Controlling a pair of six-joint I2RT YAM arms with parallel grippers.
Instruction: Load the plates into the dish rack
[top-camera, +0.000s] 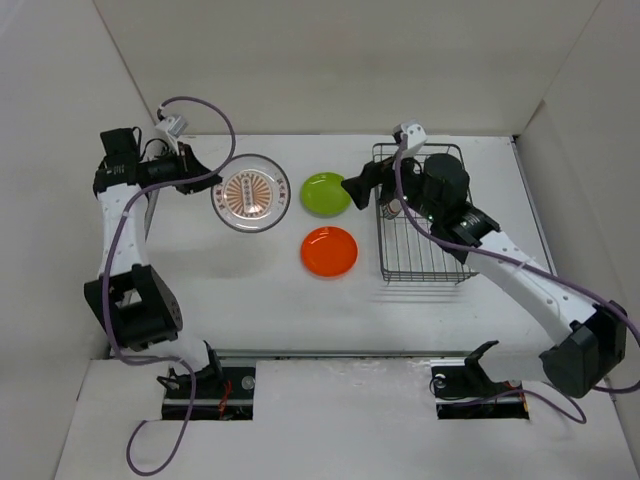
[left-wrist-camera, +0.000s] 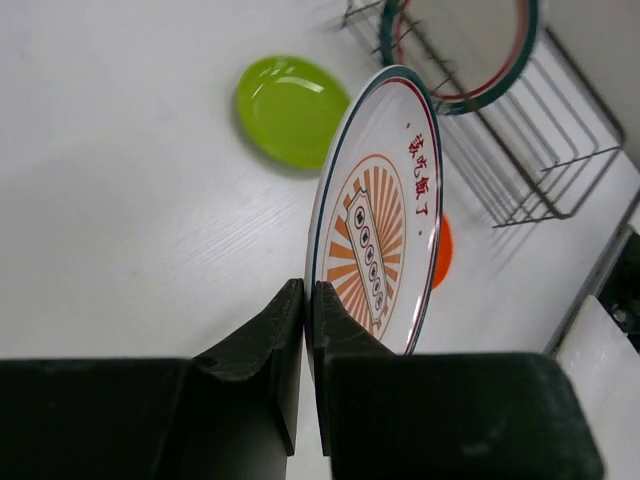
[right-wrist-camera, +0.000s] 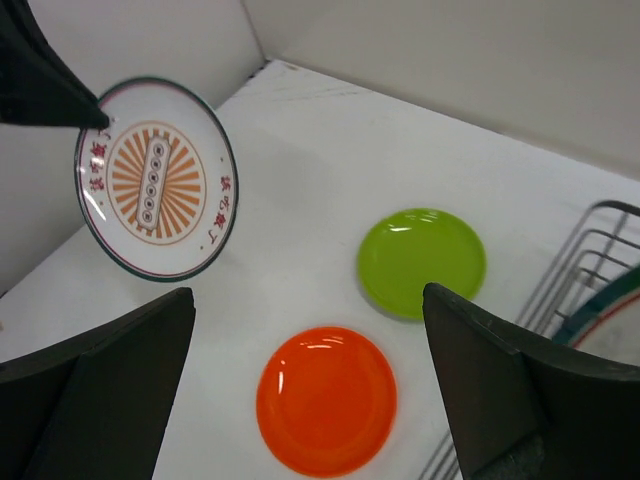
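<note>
Left gripper (left-wrist-camera: 308, 290) pinched closed on the rim of the sunburst plate (left-wrist-camera: 375, 240). Plate tilted, ten o'clock on table; dish rack (top-camera: 420, 250) at its three o'clock. Right gripper (right-wrist-camera: 308, 300) wide, empty. Risk: thin edge grip lets plate swing or slip. Only the wrist views show teal-rimmed plate (left-wrist-camera: 460, 45) racked.

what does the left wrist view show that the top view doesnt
Only the left wrist view: a teal-rimmed plate standing in the dish rack, and a close look at the left gripper shut on the rim of the sunburst plate. From the top, the right arm covers that part of the rack.
Only the top view: the right gripper beside the green plate, and the whole orange plate.
Both: the sunburst plate, the green plate, the rack and the left gripper. The orange plate is only a sliver in the wrist view.
</note>
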